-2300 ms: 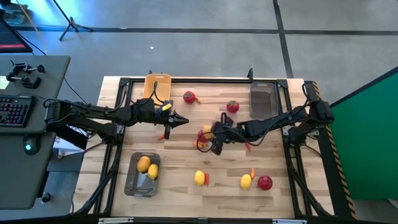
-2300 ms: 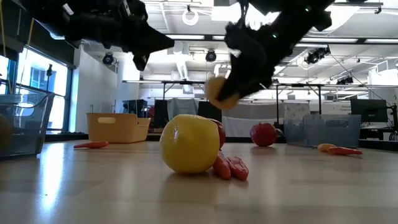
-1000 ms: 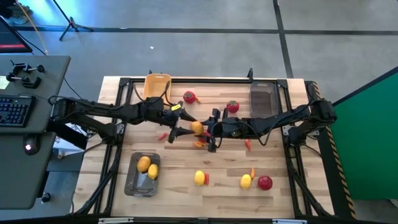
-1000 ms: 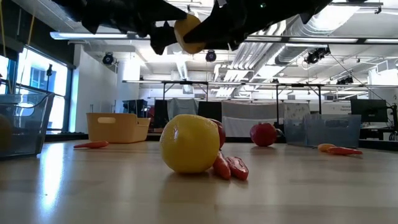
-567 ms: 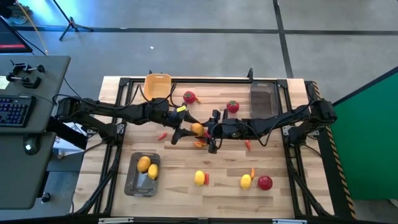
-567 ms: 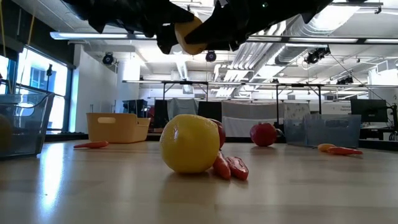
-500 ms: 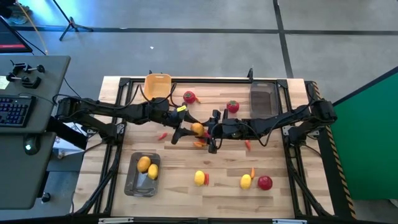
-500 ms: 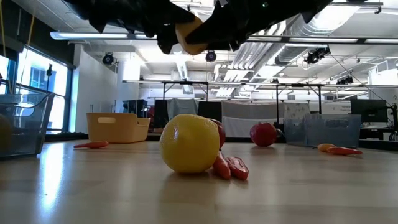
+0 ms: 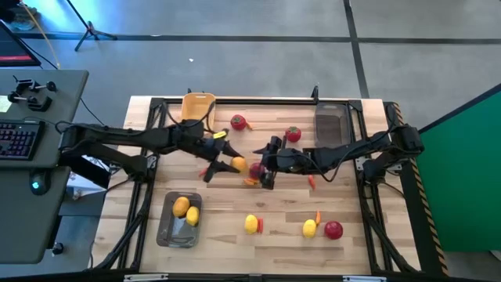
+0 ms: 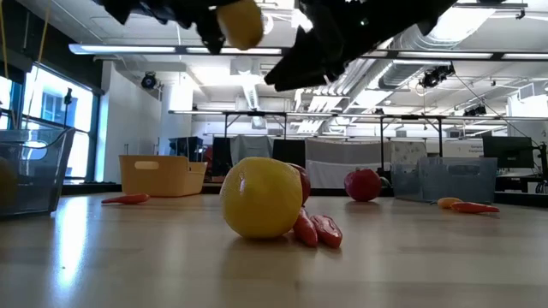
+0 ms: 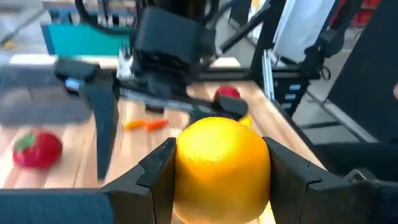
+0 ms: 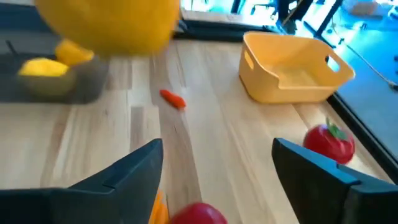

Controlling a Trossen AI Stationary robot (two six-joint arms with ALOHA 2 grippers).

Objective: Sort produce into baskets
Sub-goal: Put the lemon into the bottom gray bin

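Observation:
High above the table's middle, my left gripper (image 9: pixel 233 165) is shut on an orange fruit (image 9: pixel 238 164), which fills the left wrist view (image 11: pixel 221 168) and shows at the top of the low view (image 10: pixel 240 23). My right gripper (image 9: pixel 264 166) stands open just to the orange fruit's right, with nothing between its fingers (image 12: pixel 217 149). A red fruit (image 9: pixel 256 169) lies on the table under it. The yellow basket (image 9: pixel 197 108) stands at the far left. One dark tray (image 9: pixel 330 124) is at the far right, and another (image 9: pixel 182 219) at the near left holds an orange fruit and a lemon. My left gripper pinches the orange fruit between its two fingers, one on each of its opposite sides (image 11: pixel 181 171). The fingers come nearly level from the table's left. The orange fruit is lifted well clear of the table.
Red fruits (image 9: pixel 238 122) (image 9: pixel 293 134) lie near the far edge. Two lemons (image 9: pixel 251 224) (image 9: pixel 310 228) and a red fruit (image 9: pixel 333 229) lie near the front. Thin carrots (image 9: pixel 206 170) (image 9: pixel 312 182) (image 9: pixel 318 216) are scattered about the middle.
The orange fruit sat between both grippers a second ago. My left gripper has taken hold of it and drawn it up and toward the table's left edge. My right gripper has let go, and the orange fruit now stands apart from it.

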